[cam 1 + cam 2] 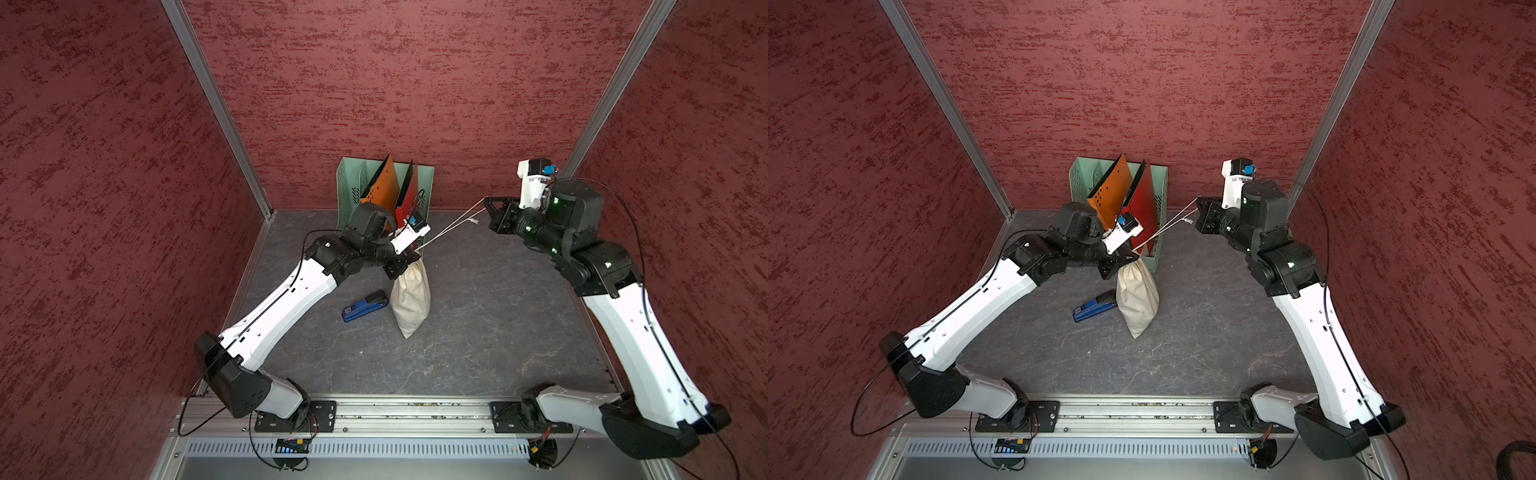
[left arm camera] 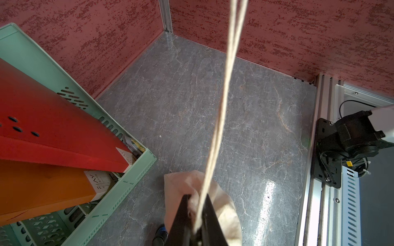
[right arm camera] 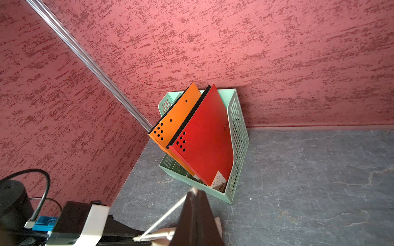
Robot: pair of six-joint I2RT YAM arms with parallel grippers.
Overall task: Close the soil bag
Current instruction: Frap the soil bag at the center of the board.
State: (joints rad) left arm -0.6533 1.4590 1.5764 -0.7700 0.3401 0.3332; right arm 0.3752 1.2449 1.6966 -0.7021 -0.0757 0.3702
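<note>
Grey surface (image 1: 478, 332); green file rack (image 1: 345, 187) against back wall. Just before it, soil bag (image 1: 411, 299) upright, blue stapler (image 1: 363, 307) beside. Left end effector (image 1: 411, 259) pinching gathered neck. Right end effector (image 1: 488, 203), well apart, pressed together on taut cords (image 1: 449, 228).

Both top views look steeply down from high above the front rail (image 1: 415, 411), nearly identical, covering the whole counter (image 1: 478, 332). Left wrist view: close behind left tool (image 2: 196, 198), facing across counter toward right arm's base (image 2: 349, 140). Right wrist view: close behind right tool (image 3: 197, 193), facing green file rack (image 3: 236, 132), seen in all four.
</note>
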